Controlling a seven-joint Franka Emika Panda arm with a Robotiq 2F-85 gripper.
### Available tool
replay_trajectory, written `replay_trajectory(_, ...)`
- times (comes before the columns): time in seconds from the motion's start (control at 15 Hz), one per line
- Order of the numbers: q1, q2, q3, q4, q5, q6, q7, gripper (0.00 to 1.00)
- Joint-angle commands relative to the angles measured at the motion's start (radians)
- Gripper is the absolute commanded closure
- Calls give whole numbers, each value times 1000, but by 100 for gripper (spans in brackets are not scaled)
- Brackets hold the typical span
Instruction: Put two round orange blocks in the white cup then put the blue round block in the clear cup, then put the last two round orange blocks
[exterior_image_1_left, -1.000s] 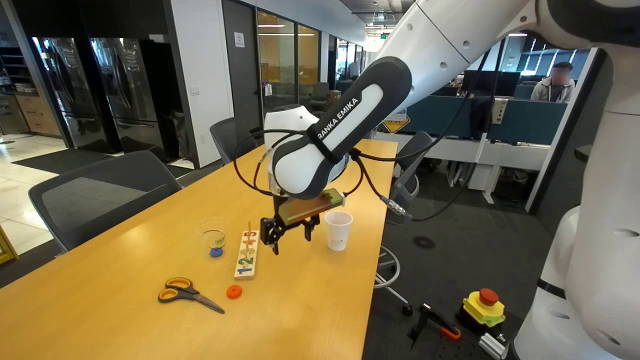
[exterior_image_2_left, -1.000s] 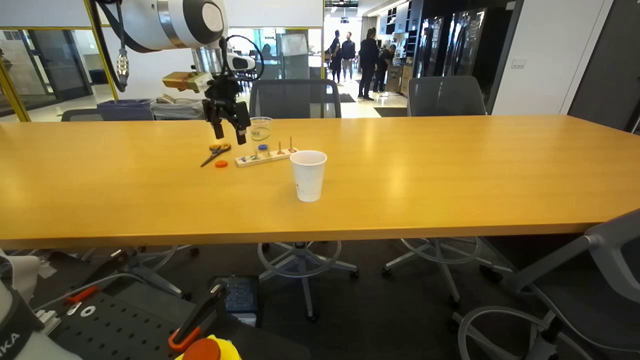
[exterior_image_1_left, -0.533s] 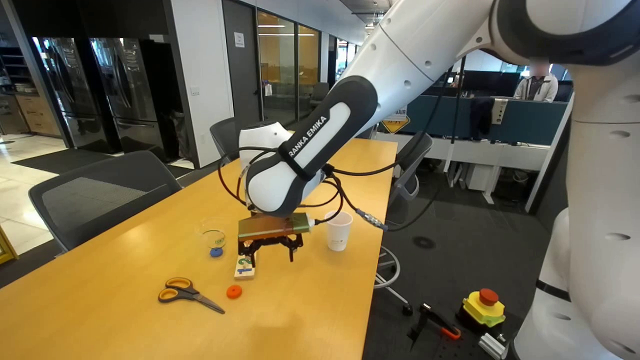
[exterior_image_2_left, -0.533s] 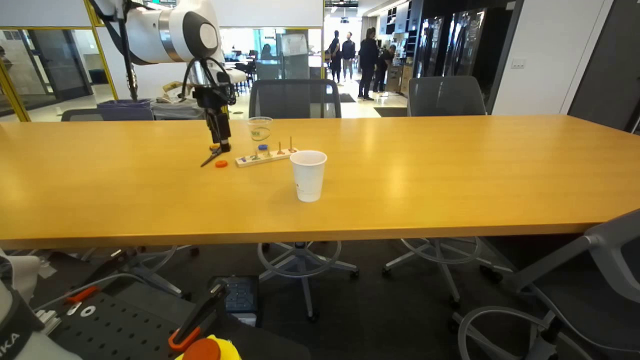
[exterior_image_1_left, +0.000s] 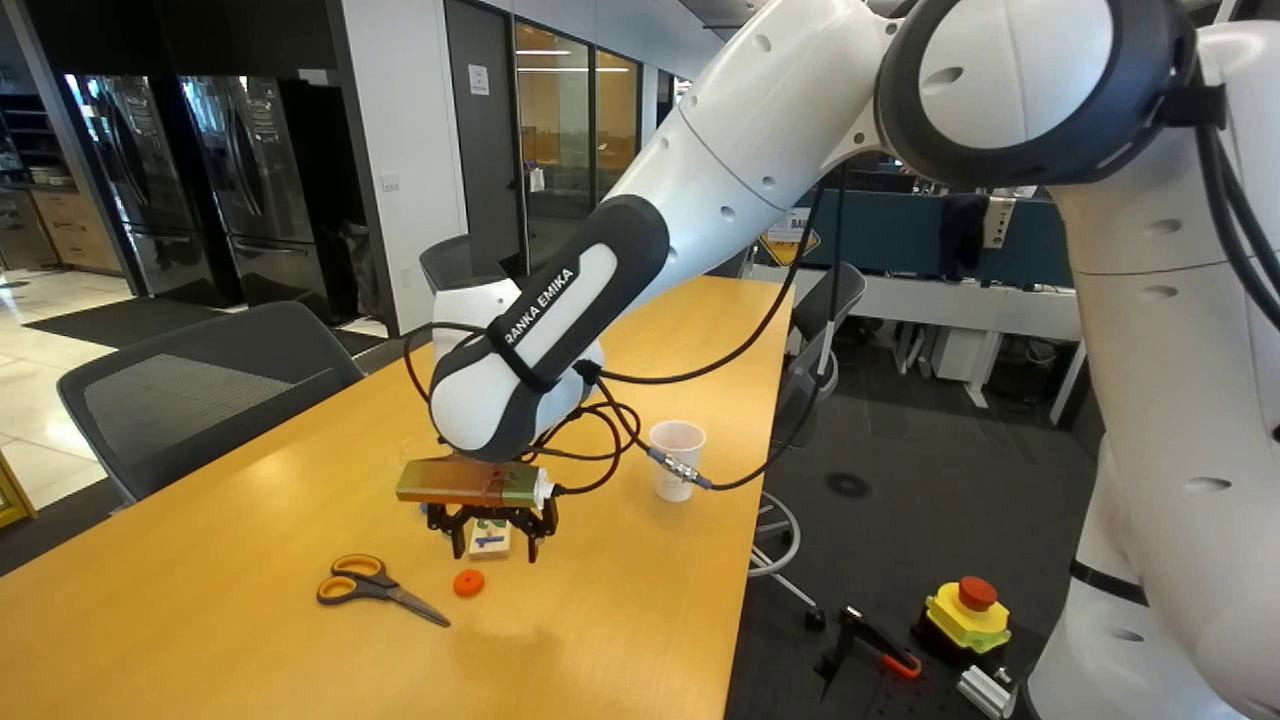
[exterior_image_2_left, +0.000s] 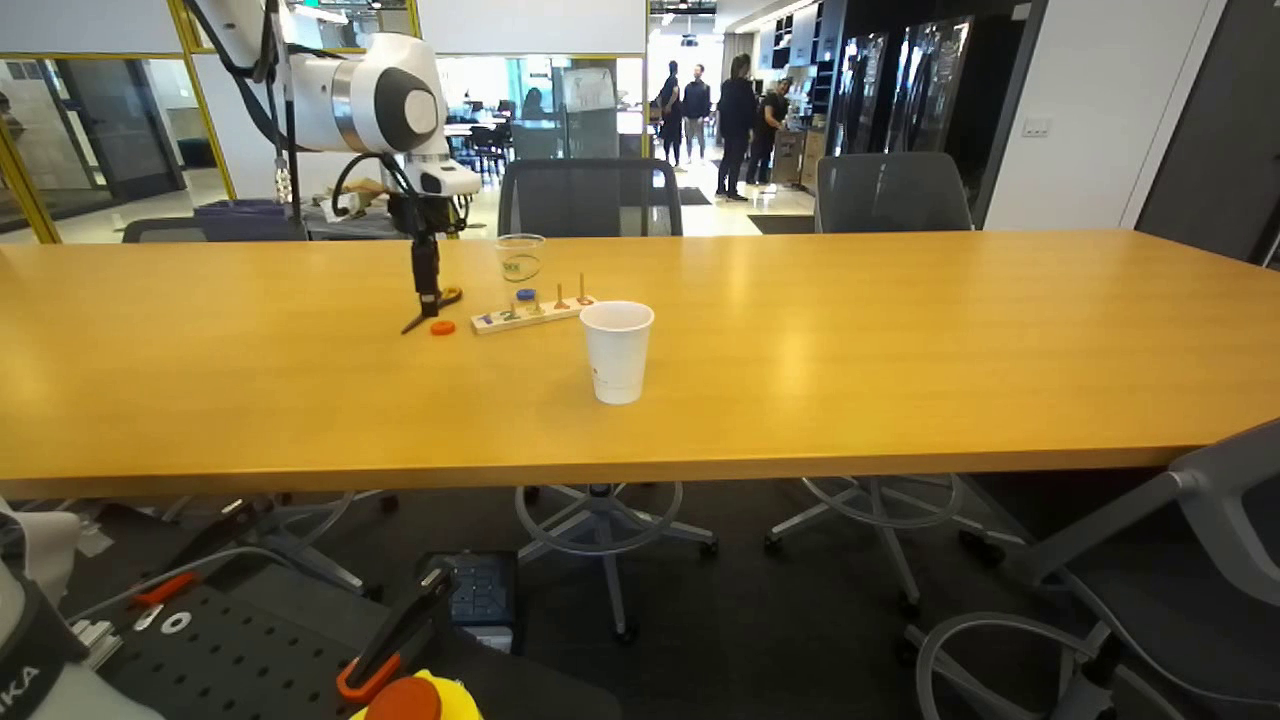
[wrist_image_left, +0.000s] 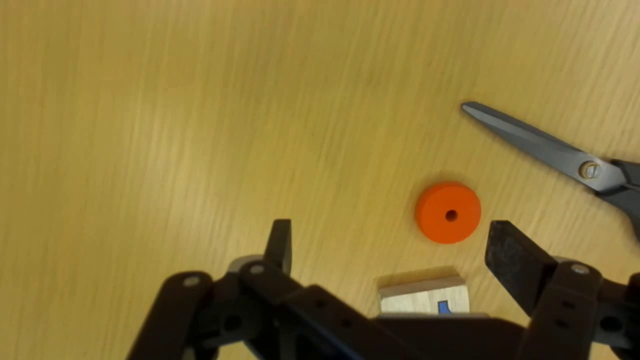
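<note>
Leans over a wooden table (exterior_image_2_left: 900, 350) with a white arm (exterior_image_1_left: 740, 160). Hangs the gripper (wrist_image_left: 389, 230) low with jaws spread wide. Has an upright white cup (exterior_image_2_left: 617, 358) on the table, well apart from the gripper, and a clear cup (exterior_image_2_left: 520, 258) just behind a numbered board (exterior_image_2_left: 524, 317) in an exterior view. Includes scissors (exterior_image_1_left: 388, 590), lying flat. Has a round orange block (wrist_image_left: 440, 215) lying between scissors and board, near the gripper. Shows a blue round block (exterior_image_2_left: 526, 294) low at the clear cup, inside or beside unclear.
</note>
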Motion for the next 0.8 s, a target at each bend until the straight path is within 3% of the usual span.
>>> replay_trajectory(0.0,5,59,5,67,75,44,25,0)
replay_trajectory(0.33,10,104,0,88,119,113,8,0)
replay_trajectory(0.73,30,152,-18,116,90,106,7,0)
